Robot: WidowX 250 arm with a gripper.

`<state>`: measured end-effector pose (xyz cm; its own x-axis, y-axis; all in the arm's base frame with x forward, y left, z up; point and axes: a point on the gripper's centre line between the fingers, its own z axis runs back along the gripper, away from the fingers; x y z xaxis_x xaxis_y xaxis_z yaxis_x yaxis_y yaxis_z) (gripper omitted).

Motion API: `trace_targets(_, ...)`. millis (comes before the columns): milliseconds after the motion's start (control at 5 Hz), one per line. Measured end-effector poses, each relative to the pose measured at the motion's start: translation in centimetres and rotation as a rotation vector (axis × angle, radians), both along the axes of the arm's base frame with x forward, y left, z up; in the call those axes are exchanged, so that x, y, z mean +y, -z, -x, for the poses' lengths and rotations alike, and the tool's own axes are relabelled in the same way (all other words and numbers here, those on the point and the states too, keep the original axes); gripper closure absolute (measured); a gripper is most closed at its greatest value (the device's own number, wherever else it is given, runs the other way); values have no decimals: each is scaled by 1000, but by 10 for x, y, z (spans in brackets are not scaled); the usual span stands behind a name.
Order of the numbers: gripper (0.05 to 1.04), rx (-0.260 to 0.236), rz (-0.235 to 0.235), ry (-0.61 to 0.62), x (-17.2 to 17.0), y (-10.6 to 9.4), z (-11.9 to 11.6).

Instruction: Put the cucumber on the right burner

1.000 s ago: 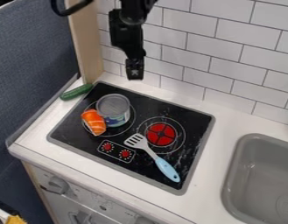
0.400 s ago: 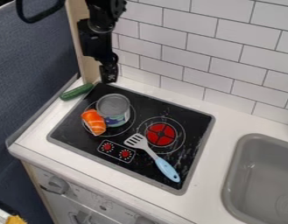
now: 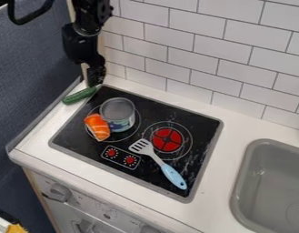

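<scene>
Cucumber [image 3: 80, 95]: lies on the counter [image 3: 221, 161], just off the upper-left corner of the hob [image 3: 74, 136]; I judge it light and firm, probably a toy, with a smooth rounded skin that may roll or slip under an off-centre pinch. Recommended hold: mid-length, jaws square across the long axis; a hold near one end could let the other end swing. The gripper [image 3: 97, 77] hangs at that same hob corner, by the cucumber's upper end; I cannot tell whether its jaws are spread or pressed together, nor whether they touch the piece.

Surface: the hob carries the can [image 3: 117, 110] and the orange piece [image 3: 97, 127] at its left burner; the right burner [image 3: 167, 139] has a red centre; the spatula [image 3: 174, 176] lies on the hob with its slotted head at that burner's left edge, so I should set down clear of it; a route above the can seems prudent.

Room: the tiled wall [image 3: 248, 68] rises behind the hob; the sink [image 3: 256, 148] is to its right.
</scene>
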<state>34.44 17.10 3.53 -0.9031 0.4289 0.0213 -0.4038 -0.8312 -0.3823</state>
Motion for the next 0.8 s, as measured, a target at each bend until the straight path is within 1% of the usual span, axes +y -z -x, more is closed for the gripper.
trace_targets(200, 83, 45, 10, -88, 18, 20, 6)
trace_targets(400, 83, 67, 23, -144, 37, 33, 8)
trace_targets(600, 83, 111, 83, -114, 48, 48, 4)
trace_targets(800, 83, 119, 142, -35, 51, 59, -5)
